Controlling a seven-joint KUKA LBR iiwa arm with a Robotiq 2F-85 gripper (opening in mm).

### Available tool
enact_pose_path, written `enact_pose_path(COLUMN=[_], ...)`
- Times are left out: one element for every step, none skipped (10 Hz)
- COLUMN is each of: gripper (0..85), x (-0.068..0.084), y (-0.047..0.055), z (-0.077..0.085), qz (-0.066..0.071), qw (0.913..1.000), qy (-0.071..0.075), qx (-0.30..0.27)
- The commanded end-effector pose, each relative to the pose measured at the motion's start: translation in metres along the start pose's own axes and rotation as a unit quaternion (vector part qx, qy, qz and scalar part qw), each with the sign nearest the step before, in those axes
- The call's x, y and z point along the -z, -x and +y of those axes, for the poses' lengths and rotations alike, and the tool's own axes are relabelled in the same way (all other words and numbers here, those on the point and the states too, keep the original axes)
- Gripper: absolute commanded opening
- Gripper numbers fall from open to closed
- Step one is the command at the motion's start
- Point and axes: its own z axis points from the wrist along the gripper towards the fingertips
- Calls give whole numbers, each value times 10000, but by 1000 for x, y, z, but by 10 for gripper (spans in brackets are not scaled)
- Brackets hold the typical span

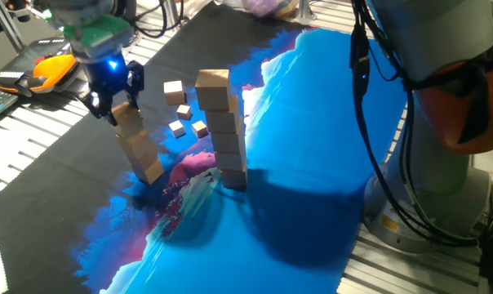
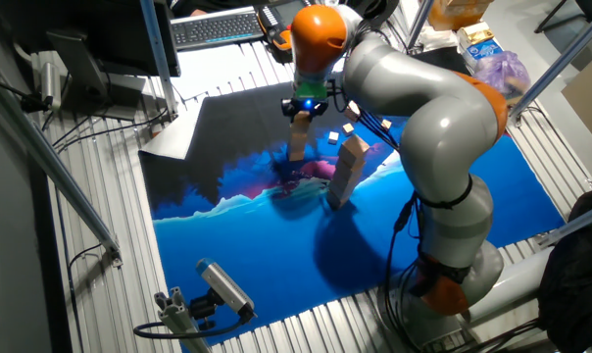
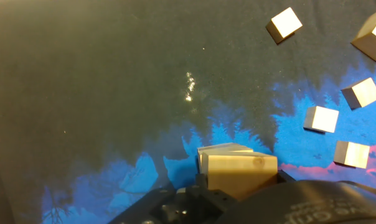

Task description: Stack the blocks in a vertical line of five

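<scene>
My gripper sits on top of a stack of small light-tan blocks on the blue part of the mat, near the black. Its fingers straddle the top block and look shut on it. That block fills the bottom centre of the hand view. The stack is three or so blocks high and looks tilted in one fixed view, and near upright in the other fixed view. Several loose small blocks lie behind it on the mat and also show in the hand view.
A taller stack of wider wooden cubes stands to the right of my stack, seen also in the other fixed view. The blue-and-pink mat covers the table. The arm's base is at the right. A keyboard lies beyond the mat.
</scene>
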Motion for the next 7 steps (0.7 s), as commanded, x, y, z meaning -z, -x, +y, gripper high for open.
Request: enact_pose_path(gripper=[0, 0, 0, 0, 0, 0, 0], x=[-1, -2, -3, -5, -7, -9, -9], y=[-1, 0, 0, 0, 0, 0, 0], z=[0, 0, 0, 1, 1, 1, 1], qz=[-6, -8, -12, -24, -49, -56, -68], qw=[10000, 10000, 10000, 9999, 9999, 9999, 9998], qy=[-9, -16, -31, -76, -77, -75, -119], qx=[17, 40, 72, 97, 98, 98, 108])
